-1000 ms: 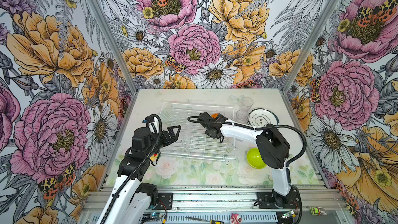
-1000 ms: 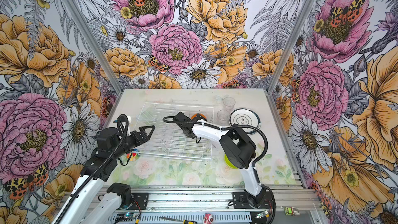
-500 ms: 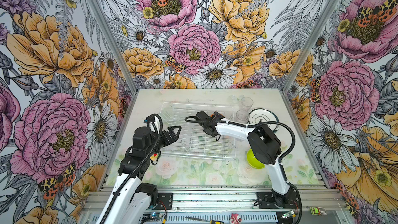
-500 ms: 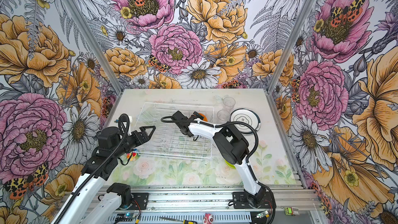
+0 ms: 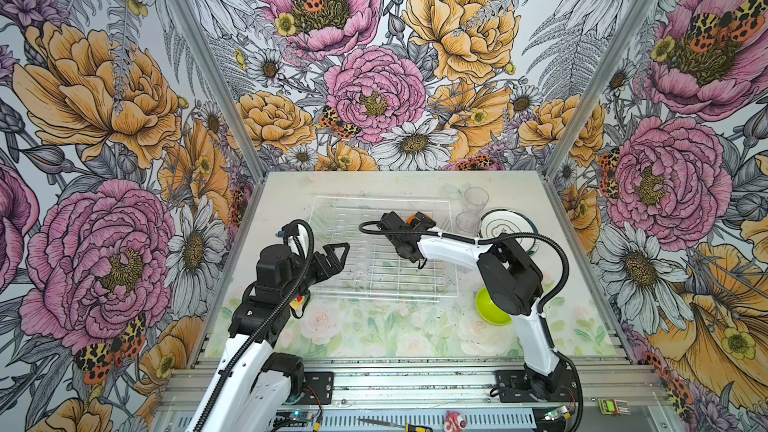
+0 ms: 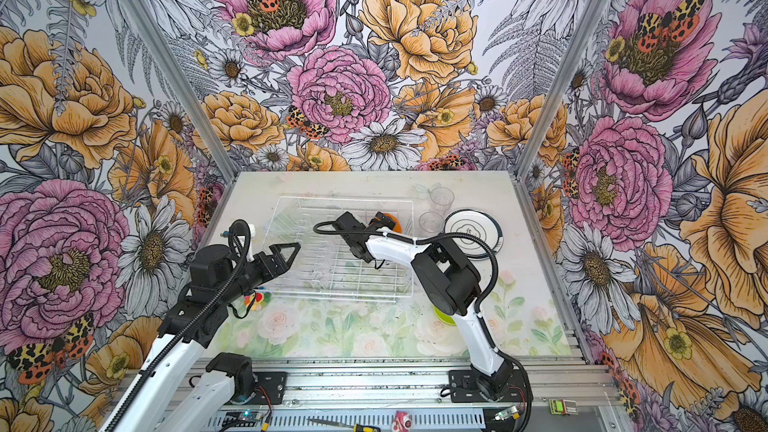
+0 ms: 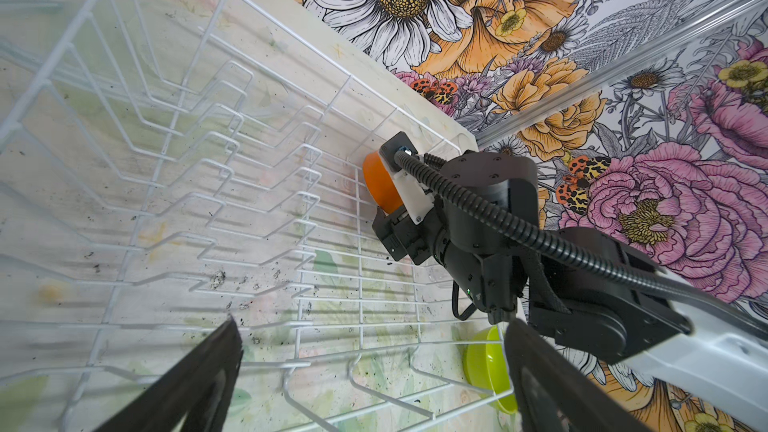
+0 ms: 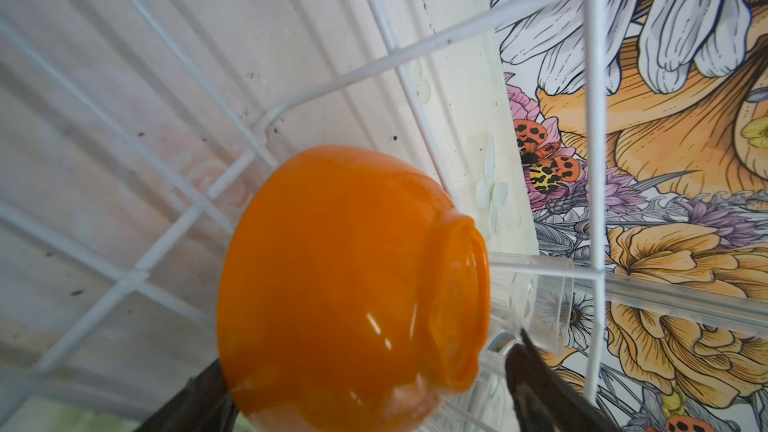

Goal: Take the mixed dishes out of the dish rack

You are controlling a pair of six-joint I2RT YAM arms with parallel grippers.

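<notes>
With my right gripper [image 8: 365, 371] spread astride the tipped bowl [image 8: 332, 276] in the rack's [image 5: 386, 296] upper-right corner, I'd centre it before squeezing gently; the left gripper [image 5: 340, 252] hangs spread, empty.

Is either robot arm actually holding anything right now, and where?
Nothing is held. The right gripper has open jaws either side of the orange bowl in the rack; the left gripper is open and empty.

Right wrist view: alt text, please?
An orange bowl, tipped with its foot showing, sits in a corner of the white wire dish rack between the fingers of the open right gripper. A clear cup shows beyond the wire.
</notes>
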